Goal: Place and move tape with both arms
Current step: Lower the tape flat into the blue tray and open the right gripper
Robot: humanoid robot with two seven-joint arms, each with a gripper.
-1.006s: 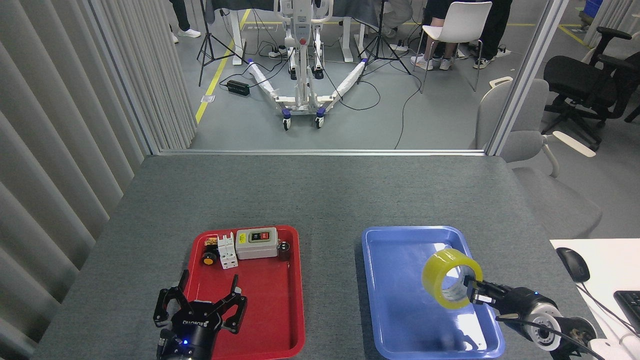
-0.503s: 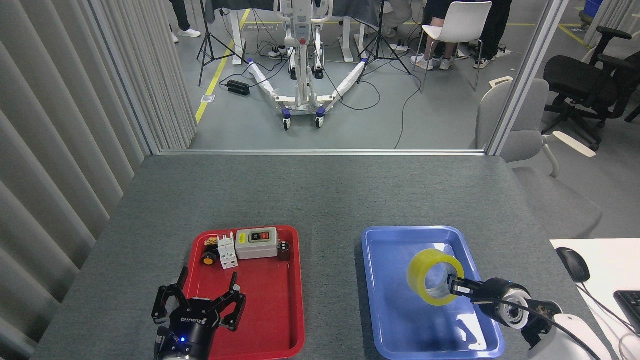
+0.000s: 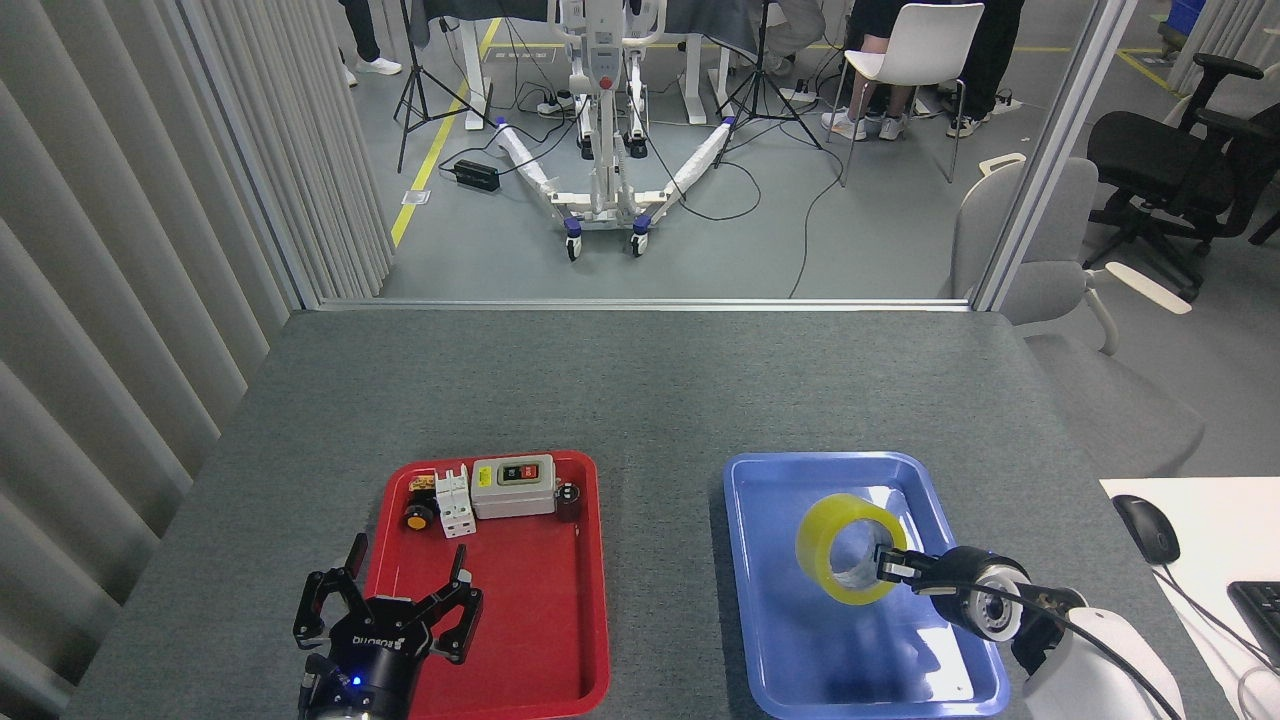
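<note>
head view: the right claw (image 3: pixel 893 570) has its fingers closed on the rim of the tape (image 3: pixel 848 549), one finger reaching into the core, and holds the roll tilted on edge over the middle of the blue tray (image 3: pixel 745 560). whether the roll's lower edge touches the tray floor cannot be told from here. the step in hand looks like the lowering into the blue tray, with the roll gripped and not yet set down or passed on. the left claw (image 3: pixel 385 612) is spread wide and holds nothing; it sits raised over the near left corner of the red tray (image 3: pixel 580 640).

the next move likely calls for setting the roll down in the blue tray and letting go of it. between the two trays lies a bare strip of grey worktop (image 3: pixel 660 400), good ground for a set-down or handover. the far half of the worktop is open too. the red tray's far end is crowded by a switch box (image 3: pixel 513 486), a white breaker (image 3: pixel 454 503) and a small yellow button (image 3: pixel 417 517), but its near half is free. on the right, the worktop's edge and a white desk (image 3: pixel 1215 530) with a mouse (image 3: pixel 1146 527) lie close to the right arm's elbow.
</note>
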